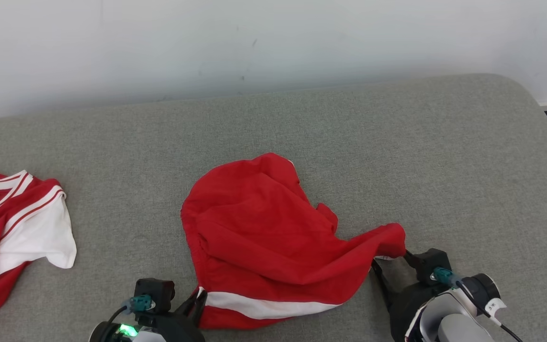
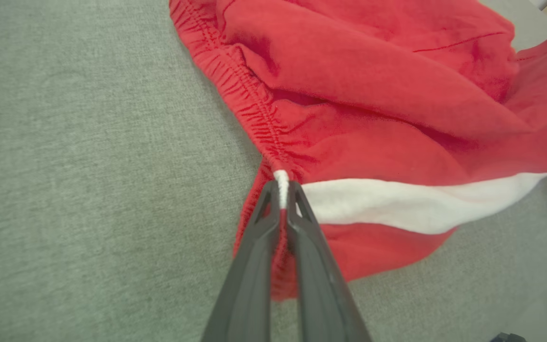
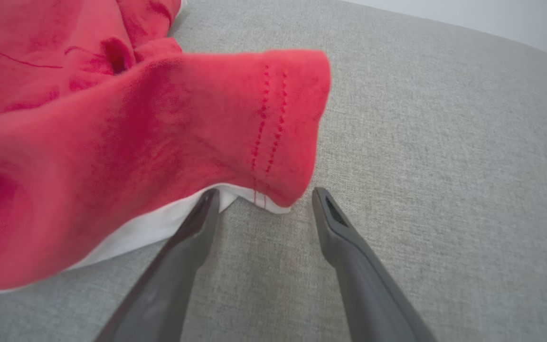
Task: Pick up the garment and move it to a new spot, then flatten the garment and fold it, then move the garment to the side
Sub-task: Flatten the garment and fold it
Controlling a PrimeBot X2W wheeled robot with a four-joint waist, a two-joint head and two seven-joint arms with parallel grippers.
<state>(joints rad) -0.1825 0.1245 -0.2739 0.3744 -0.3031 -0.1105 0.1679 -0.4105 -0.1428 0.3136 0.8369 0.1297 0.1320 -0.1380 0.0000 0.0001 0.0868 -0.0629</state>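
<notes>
- On the grey cushion (image 1: 397,142), about the middle of its near side, the red shorts (image 1: 259,228) lie in a loose crumpled heap, between the two grippers
- At the lower left, the left gripper (image 2: 280,190) is pressed together on the shorts; its fingers (image 2: 249,266) pinch the end of the elastic waistband (image 2: 249,109), just where the white stripe (image 2: 411,204) begins
- At the lower right, the right gripper (image 3: 264,197) stands wide apart and holds nothing; its fingers (image 3: 178,256) are at the two sides of the stitched hem (image 3: 273,123) of one leg, and this corner hangs a little above the cushion, just in front of the tips
- I judge the cloth to be light, thin and very soft: it sags and folds under its own weight, so it will not keep any shape when it is lifted
- It does not look slippery or fragile, but a thin single layer can slide out of a shallow pinch
- The gathered waistband is thicker, so it seems a safe place for a hold; the double-stitched hem is the matching place for the other side
- With one hold at the waistband and one at the hem, the shorts could be stretched flat; a hold in the loose middle would only bunch them more
- A red and white jersey (image 1: 12,228) lies well apart at the far left, and I think it should not be dragged along
</notes>
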